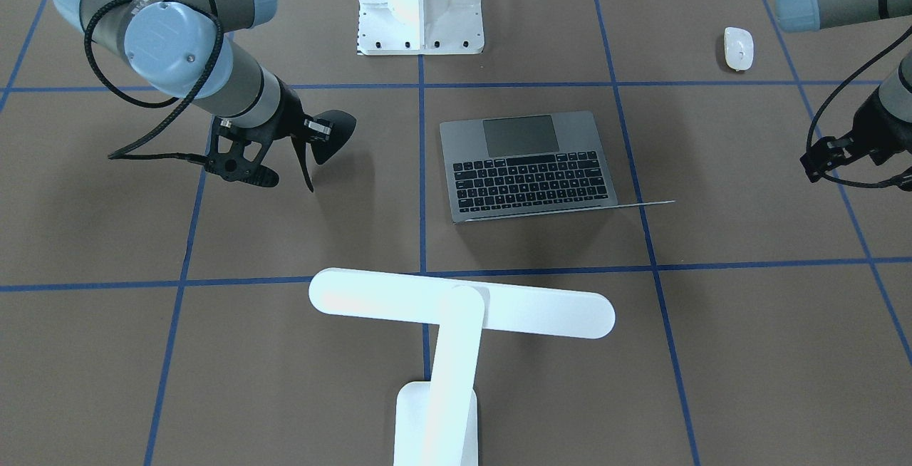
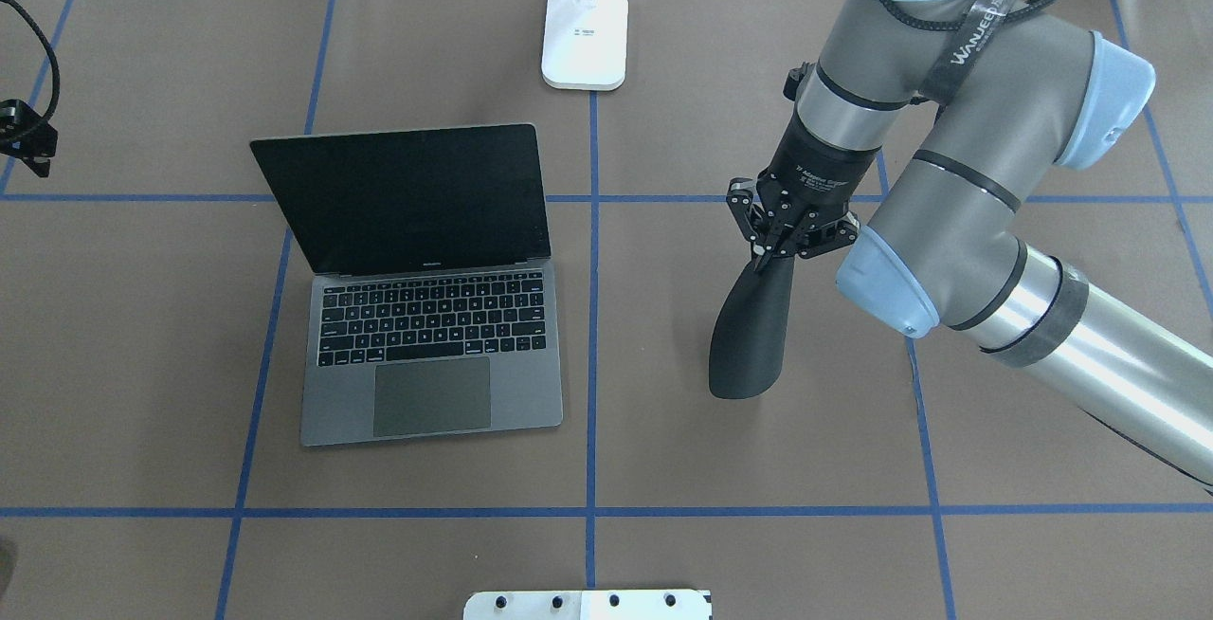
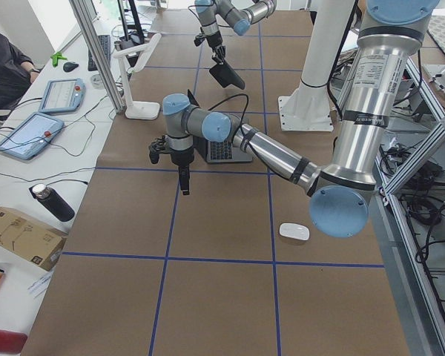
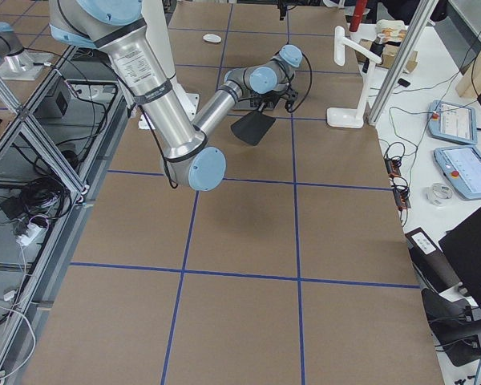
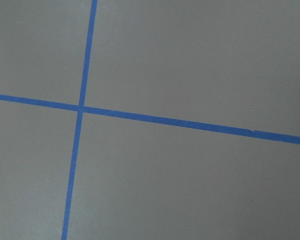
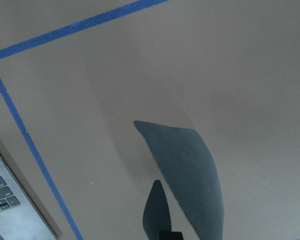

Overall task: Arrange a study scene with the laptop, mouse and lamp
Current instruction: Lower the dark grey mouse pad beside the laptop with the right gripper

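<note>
The laptop (image 2: 426, 355) stands open on the brown table, left of centre, with a dark screen. The white mouse (image 1: 738, 48) lies near the robot's side, behind my left arm. At the far edge stands the lamp (image 1: 456, 309), its bar head level over the table. My right gripper (image 2: 766, 260) is shut on a flat black pad (image 2: 749, 336), which hangs tilted above the table to the right of the laptop. Left of the laptop, my left gripper (image 3: 183, 185) points down above bare table, holding nothing. I cannot tell whether it is open or shut.
A white flanged pedestal (image 1: 420, 10) with bolt holes stands at the robot's side of the table. Blue tape lines (image 5: 140, 117) divide the brown surface into squares. Tablets, cables and a person's sleeve (image 3: 7, 67) lie beyond the far edge.
</note>
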Controlling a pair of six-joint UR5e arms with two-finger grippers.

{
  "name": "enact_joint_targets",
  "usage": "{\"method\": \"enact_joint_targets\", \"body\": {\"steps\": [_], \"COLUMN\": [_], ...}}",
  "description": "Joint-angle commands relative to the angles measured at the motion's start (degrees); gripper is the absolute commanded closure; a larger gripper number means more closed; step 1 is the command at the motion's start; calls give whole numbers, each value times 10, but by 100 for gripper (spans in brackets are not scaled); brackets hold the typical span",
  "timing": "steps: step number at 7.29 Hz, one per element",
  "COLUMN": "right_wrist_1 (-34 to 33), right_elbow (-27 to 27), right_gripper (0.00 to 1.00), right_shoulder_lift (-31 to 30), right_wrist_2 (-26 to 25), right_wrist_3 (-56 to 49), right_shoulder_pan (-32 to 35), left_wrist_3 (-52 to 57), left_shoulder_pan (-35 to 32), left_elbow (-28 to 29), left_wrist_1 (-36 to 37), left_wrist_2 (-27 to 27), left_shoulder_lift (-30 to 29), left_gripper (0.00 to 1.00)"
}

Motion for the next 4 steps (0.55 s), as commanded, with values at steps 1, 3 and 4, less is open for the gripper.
{"method": "enact_joint_targets", "body": {"steps": [1, 3, 4], "right_wrist_1": [16, 28, 69], "right_elbow": [-12, -57, -79], "right_gripper": [100, 100, 100], "right_shoulder_lift": [5, 46, 46], "right_wrist_2": [-26, -26, -26], "right_wrist_3": [31, 32, 42], "right_shoulder_pan": [-28, -29, -29], "left_wrist_3": [1, 0, 0], "left_shoulder_pan": [-4, -4, -4], "left_elbow": [16, 53, 63], "left_wrist_1": [-22, -88, -98], "left_wrist_2": [0, 0, 0], "left_shoulder_lift": [10, 24, 23], "left_gripper": [0, 0, 0]}}
